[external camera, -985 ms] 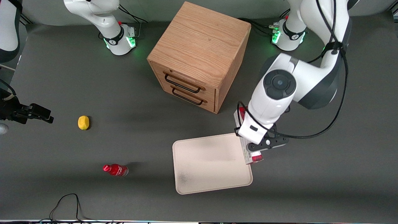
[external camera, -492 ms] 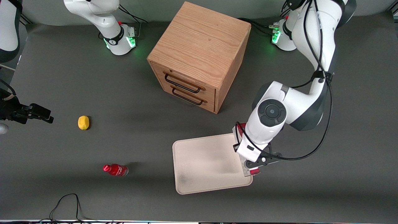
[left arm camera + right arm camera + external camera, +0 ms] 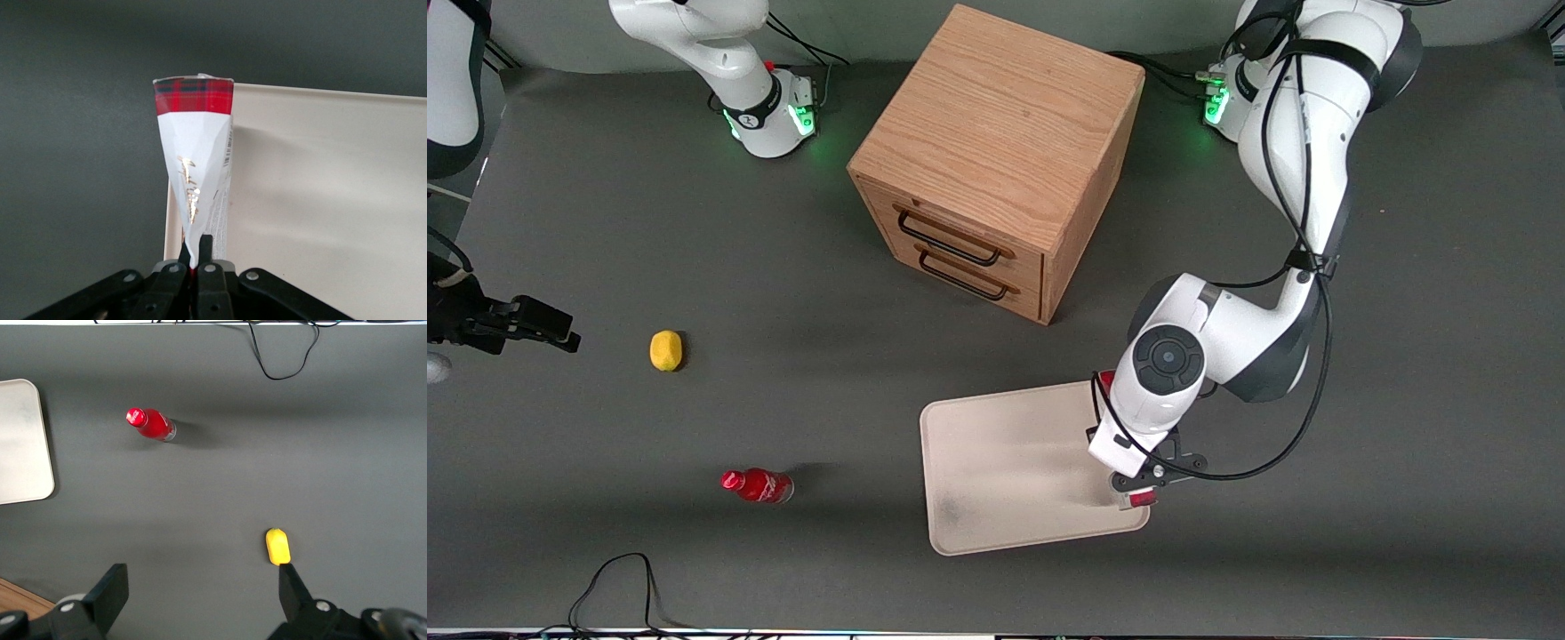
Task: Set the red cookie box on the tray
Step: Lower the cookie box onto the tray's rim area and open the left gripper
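One working arm reaches down from its base at the worktop [image 3: 605, 222] edge farthest from the front camera, its upper link angled toward the camera, the elbow folding and the forearm turning back over the tray [image 3: 1005, 471]. The wrist points straight down, so its round dark grey joint cap faces upward.

Below it, the end effector [image 3: 1143, 484] hangs over the tray's edge toward the working arm's end of the worktop, its two black fingers [image 3: 205, 250] pinched close together on the red cookie box [image 3: 197, 167]. The box is held on edge, its narrow side squeezed in where the fingers grip, its pale printed face and red plaid end in plain sight from the wrist camera. Seen from the front, only small red patches of the box show, at both ends of the wrist, along that rim. Whether the box touches the tray cannot be told.

A wooden two-drawer cabinet [image 3: 1000, 160] stands farther from the camera. Toward the parked arm's end lie a small red bottle [image 3: 758, 485] and a yellow lemon-like object [image 3: 665, 350].
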Robot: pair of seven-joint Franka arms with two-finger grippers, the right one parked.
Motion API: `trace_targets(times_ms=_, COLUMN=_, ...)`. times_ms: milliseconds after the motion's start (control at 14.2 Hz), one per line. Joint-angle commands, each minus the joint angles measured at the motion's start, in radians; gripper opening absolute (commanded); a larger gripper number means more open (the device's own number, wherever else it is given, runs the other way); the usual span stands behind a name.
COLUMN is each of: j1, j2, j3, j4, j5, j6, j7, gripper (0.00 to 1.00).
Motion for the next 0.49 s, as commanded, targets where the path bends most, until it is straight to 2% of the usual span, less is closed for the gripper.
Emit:
trace_targets(times_ms=0, j1=-0.012, j2=0.009, j3=0.003, j4=-0.016, j5=0.043, j6=0.059, j7=-0.048, gripper=0.00)
trace_targets(times_ms=422, j1=-0.011, j2=0.045, j3=0.003, j4=-0.024, j5=0.078, j6=0.102, j7=-0.061, gripper=0.00)
